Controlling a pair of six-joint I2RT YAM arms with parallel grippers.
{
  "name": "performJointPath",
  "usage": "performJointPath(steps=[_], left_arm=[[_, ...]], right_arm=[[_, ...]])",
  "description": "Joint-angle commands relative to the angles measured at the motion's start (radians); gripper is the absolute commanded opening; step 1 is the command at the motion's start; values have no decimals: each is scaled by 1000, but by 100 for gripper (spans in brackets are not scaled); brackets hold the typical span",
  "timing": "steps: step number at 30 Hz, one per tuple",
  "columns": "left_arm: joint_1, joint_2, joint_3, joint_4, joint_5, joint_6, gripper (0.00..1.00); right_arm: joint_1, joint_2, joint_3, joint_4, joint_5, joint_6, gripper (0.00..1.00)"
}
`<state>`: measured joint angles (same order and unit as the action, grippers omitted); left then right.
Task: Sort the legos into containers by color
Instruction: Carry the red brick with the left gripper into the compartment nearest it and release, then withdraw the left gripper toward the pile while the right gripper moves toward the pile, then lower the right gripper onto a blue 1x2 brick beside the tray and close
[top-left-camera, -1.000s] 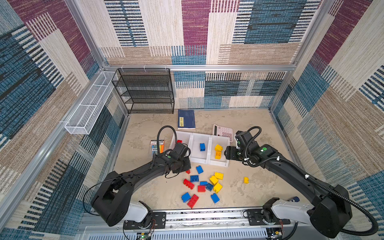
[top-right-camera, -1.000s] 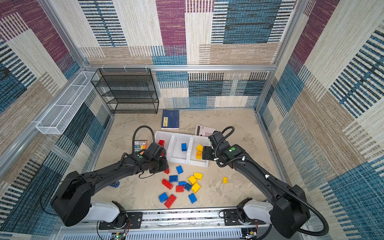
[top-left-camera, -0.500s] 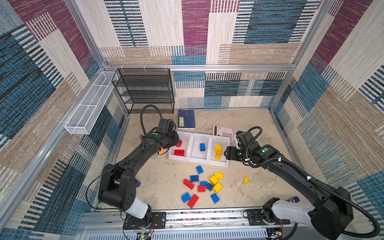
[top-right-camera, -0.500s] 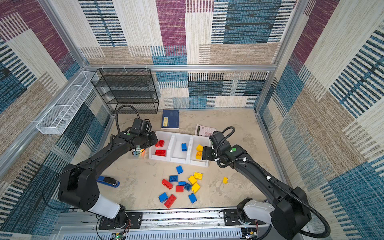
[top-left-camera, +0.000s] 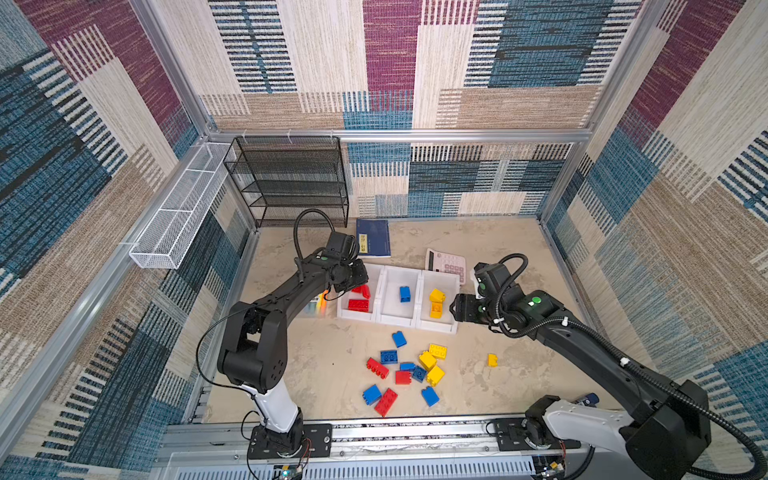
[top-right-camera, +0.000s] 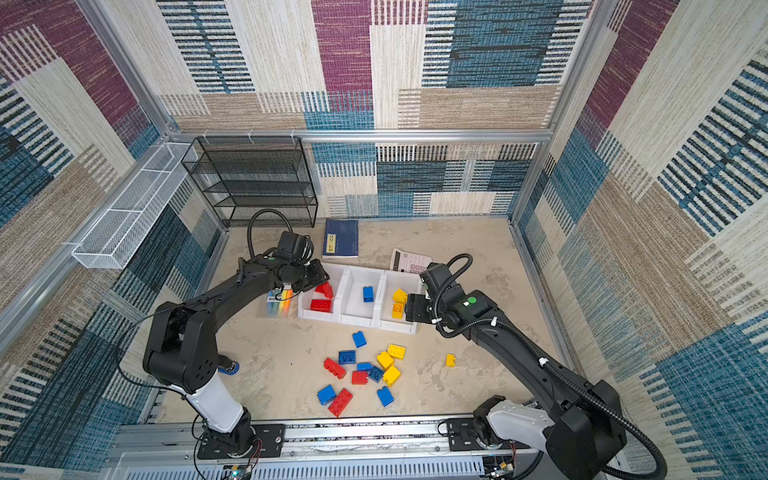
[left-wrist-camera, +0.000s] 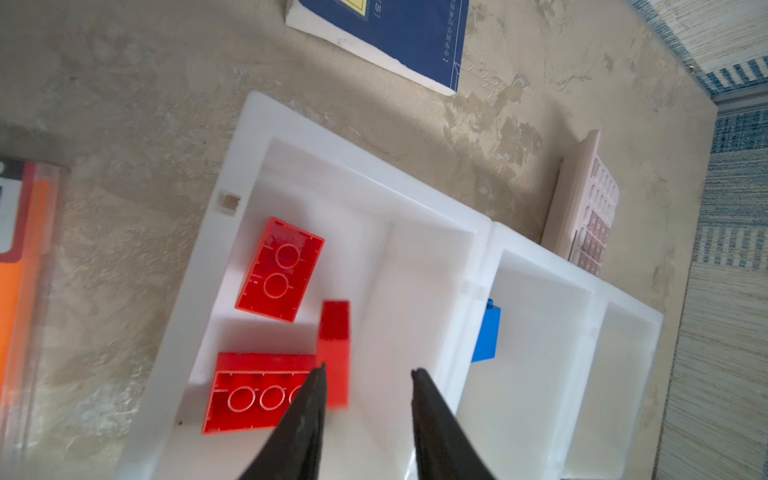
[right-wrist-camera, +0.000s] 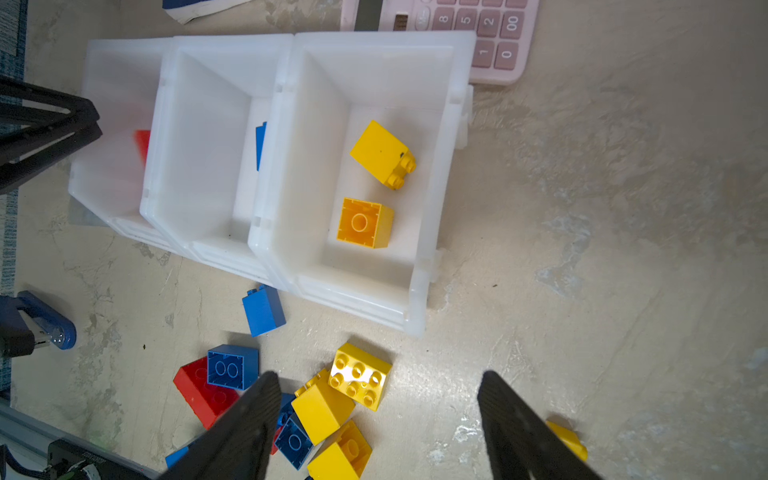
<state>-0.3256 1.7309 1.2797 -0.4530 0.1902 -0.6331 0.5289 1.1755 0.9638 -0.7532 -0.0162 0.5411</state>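
- In both top views a beige, mottled tabletop (top-left-camera: 316, 374) floors a cell walled with woven panels (top-left-camera: 390, 62) patched in blue, maroon and tan. The row of three joined white plastic bins (top-left-camera: 379, 299) sits mid-surface.
- Behind the bins are a black mesh shelf rack (top-left-camera: 291, 183), a dark blue book (top-left-camera: 374, 237) and a pink calculator (top-left-camera: 446, 264). In front of the bins, loose red, blue and yellow studded plastic legos (top-left-camera: 402, 377) lie scattered.
- The left end effector (top-right-camera: 320, 276) hangs over the bins' left compartment; the right end effector (top-right-camera: 409, 309) is at their right end.
- Left wrist view: the left end effector's fingers stand apart, gripping nothing. Three red bricks (left-wrist-camera: 279, 269) are in the compartment below, one blurred beside a fingertip.
- Right wrist view: the right end effector gapes wide and empty above the loose legos in front of the bins. Two yellow bricks (right-wrist-camera: 363, 222) lie in the nearest compartment, with bare stained tabletop beside it.
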Motion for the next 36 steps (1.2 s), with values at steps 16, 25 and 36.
performJointPath(steps=[16, 25, 36], left_arm=[[-1, -405, -381, 85, -27, -103, 47], [-3, -655, -617, 92, -42, -210, 47], [-2, -863, -747, -17, -74, -235, 48]], right_arm=[[32, 4, -42, 57, -25, 30, 75], [215, 93, -56, 104, 4, 104, 73], [342, 363, 90, 169, 11, 71, 67]])
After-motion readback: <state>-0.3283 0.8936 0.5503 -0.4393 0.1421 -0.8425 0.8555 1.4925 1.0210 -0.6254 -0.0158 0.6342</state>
